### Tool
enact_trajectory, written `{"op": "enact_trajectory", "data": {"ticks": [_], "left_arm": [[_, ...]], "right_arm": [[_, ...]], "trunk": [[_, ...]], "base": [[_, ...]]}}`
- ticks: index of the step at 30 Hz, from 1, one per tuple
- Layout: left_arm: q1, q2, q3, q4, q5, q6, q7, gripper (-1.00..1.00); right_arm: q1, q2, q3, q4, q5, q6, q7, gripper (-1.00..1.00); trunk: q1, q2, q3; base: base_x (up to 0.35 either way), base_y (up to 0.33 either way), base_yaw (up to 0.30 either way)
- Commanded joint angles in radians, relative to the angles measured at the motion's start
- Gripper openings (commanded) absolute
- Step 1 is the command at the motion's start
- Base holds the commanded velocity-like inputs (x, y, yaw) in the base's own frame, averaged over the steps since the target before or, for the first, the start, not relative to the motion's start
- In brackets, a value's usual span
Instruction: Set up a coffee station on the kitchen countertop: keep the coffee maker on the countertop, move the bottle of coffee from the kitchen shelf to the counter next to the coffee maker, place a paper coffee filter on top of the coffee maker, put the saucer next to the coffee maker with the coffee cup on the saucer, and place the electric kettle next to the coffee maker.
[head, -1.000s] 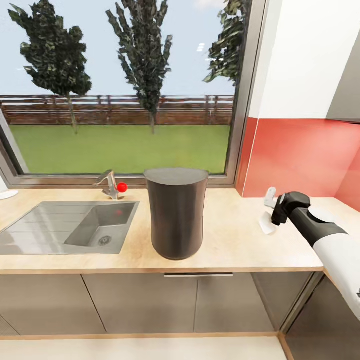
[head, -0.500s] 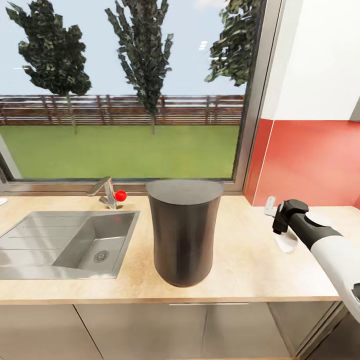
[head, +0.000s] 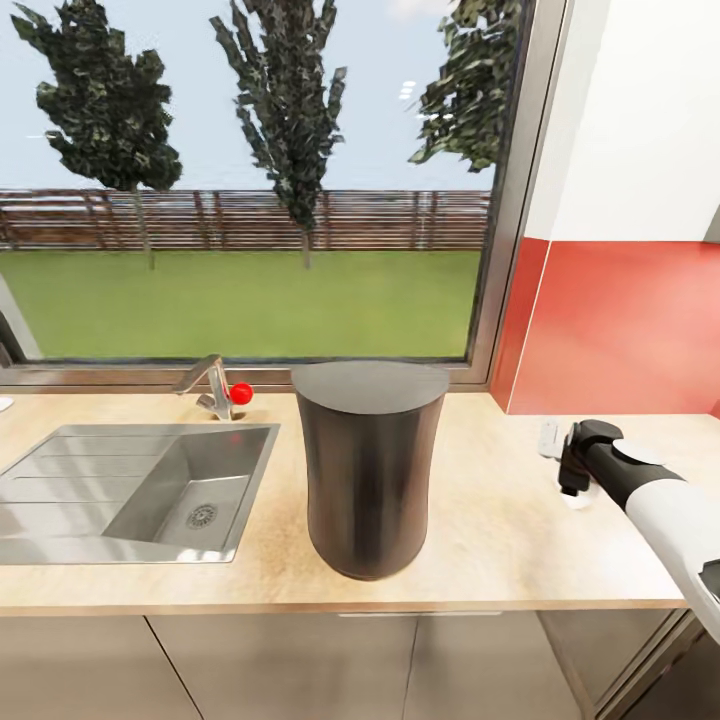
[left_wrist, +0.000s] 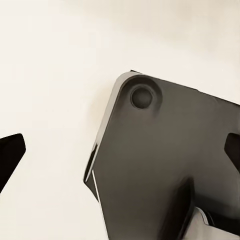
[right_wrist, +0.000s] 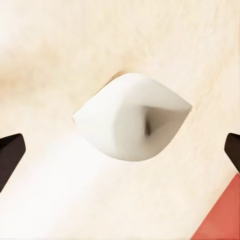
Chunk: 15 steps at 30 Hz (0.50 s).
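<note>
The coffee maker (head: 370, 465), a tall dark grey cylinder, stands mid-way along the kitchen countertop (head: 490, 530). My right gripper (head: 565, 468) points down at the counter to its right, over a white paper coffee filter (head: 579, 498) that it mostly hides. In the right wrist view the filter (right_wrist: 132, 117) is a folded white cone lying on the wood, and my right gripper (right_wrist: 120, 150) is open with its dark fingertips (right_wrist: 10, 150) wide apart on either side. My left gripper (left_wrist: 120, 150) is open and empty, facing a dark grey plate (left_wrist: 165, 165) over a pale surface.
A steel sink (head: 130, 490) with a tap (head: 212, 385) and red knob (head: 241, 393) lies left of the coffee maker. A large window (head: 250, 200) runs behind the counter. A red wall panel (head: 620, 330) rises at the back right.
The head view has shifted and moved closer to the counter. My right gripper has dropped lower over the white filter, which now shows less beneath it.
</note>
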Motion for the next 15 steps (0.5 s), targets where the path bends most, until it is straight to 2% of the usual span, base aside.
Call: {"op": "enact_trajectory", "data": {"ticks": [1,5,15], "left_arm": [[0.000,0.000,-0.003,-0.002,0.009,-0.001,-0.004,1.00],[0.000,0.000,-0.003,-0.002,0.007,0.000,-0.004,1.00],[0.000,0.000,-0.003,0.000,0.008,0.001,-0.004,1.00]], "right_arm": [[-0.001,-0.001,0.005,-0.002,0.009,0.003,0.005,1.00],[-0.001,-0.003,0.003,-0.001,0.035,-0.003,0.002,1.00],[-0.001,-0.015,-0.003,0.000,0.056,-0.010,-0.047,1.00]], "trunk": [[0.001,-0.002,-0.002],[0.001,-0.002,-0.002],[0.001,-0.002,-0.002]], "base": [[0.000,0.000,0.000],[0.000,0.000,0.000],[0.000,0.000,0.000]]}}
